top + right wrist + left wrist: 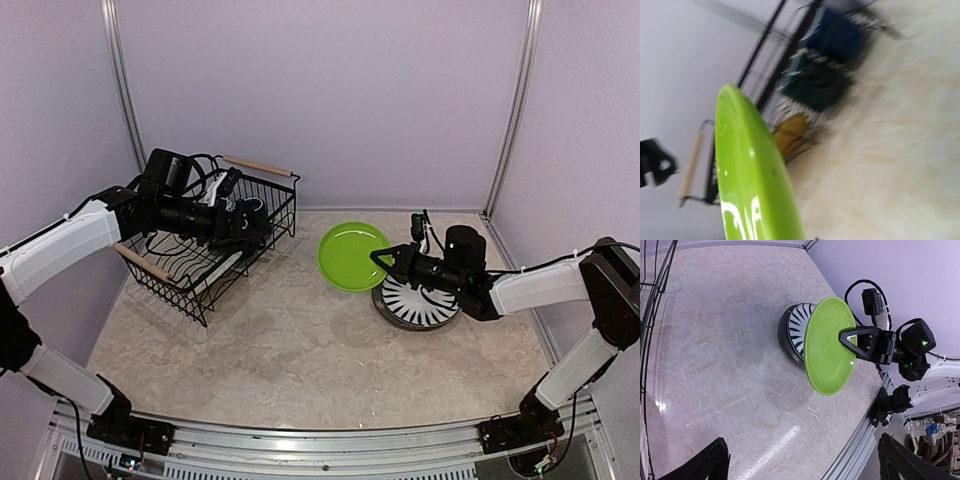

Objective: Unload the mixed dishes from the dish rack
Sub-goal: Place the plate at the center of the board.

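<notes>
Top external: the rack (182, 291) sits at the table's (290, 360) left rear, with open tabletop in front. The right gripper (386, 259) clamps the tilted green plate's (348, 256) rim, next to the striped plate (418, 302). The left gripper (246, 216) hangs over the rack, spread wide, empty.

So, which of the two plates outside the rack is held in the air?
The green plate: the right arm's jaws pinch its rim and hold it tilted. The black-and-white striped plate lies flat, with nothing gripping it.
</notes>
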`<state>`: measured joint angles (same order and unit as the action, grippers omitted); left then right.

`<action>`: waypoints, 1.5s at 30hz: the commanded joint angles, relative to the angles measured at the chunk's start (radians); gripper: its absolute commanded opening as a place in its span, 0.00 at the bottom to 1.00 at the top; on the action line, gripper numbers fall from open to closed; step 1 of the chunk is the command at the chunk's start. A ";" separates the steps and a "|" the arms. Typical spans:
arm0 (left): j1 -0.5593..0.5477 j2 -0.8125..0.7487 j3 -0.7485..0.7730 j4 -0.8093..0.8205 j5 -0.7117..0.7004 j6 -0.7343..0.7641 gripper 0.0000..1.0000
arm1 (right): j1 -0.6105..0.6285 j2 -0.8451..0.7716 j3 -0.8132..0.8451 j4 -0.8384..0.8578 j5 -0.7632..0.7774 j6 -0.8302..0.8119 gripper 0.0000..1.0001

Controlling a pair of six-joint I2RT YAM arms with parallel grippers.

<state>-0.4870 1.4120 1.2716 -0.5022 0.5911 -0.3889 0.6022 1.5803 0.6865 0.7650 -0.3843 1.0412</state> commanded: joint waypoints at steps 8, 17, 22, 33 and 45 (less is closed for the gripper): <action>0.024 -0.043 -0.023 0.016 -0.043 0.020 0.99 | -0.130 -0.281 -0.076 -0.470 0.235 -0.156 0.00; 0.036 -0.037 -0.024 0.022 -0.024 0.012 0.99 | -0.252 -0.355 -0.128 -0.586 0.218 -0.158 0.00; 0.037 -0.033 -0.024 0.018 -0.035 0.015 0.99 | -0.288 -0.327 -0.126 -0.619 0.200 -0.161 0.00; 0.058 -0.021 -0.020 0.022 -0.001 -0.004 0.99 | -0.321 -0.177 -0.118 -0.577 0.149 -0.179 0.01; 0.110 -0.026 0.010 -0.059 -0.176 0.018 0.99 | -0.342 -0.118 -0.078 -0.688 0.238 -0.269 0.26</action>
<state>-0.3939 1.3937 1.2610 -0.5064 0.5346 -0.3950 0.2722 1.4555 0.5770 0.1520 -0.1993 0.8272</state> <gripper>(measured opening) 0.989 0.225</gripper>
